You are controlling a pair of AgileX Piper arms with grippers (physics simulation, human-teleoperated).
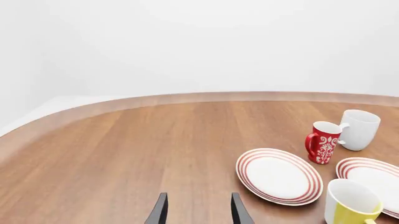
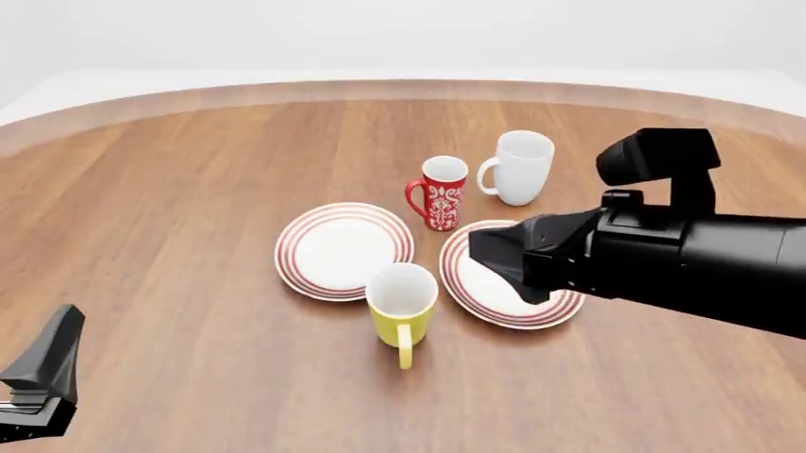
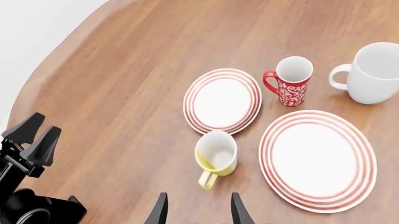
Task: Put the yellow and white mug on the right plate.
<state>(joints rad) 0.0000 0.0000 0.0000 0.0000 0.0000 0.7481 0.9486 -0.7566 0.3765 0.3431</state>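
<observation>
Right gripper (image 3: 196, 207) hangs with jaws spread and empty to the right of the upright yellow-and-white ceramic mug (image 3: 216, 156), which stands on the wooden table (image 3: 124, 93) just beside the right red-ringed white plate (image 3: 317, 158) — handle toward the arms. Left gripper (image 1: 196, 210), also spread, sits well apart — the right is nearer.

A bare simulated test space is showing here: a rounded wooden tabletop (image 2: 189, 236) is sitting against blank white surroundings at the top of the frame, with flat, shadowless rendering everywhere.
</observation>
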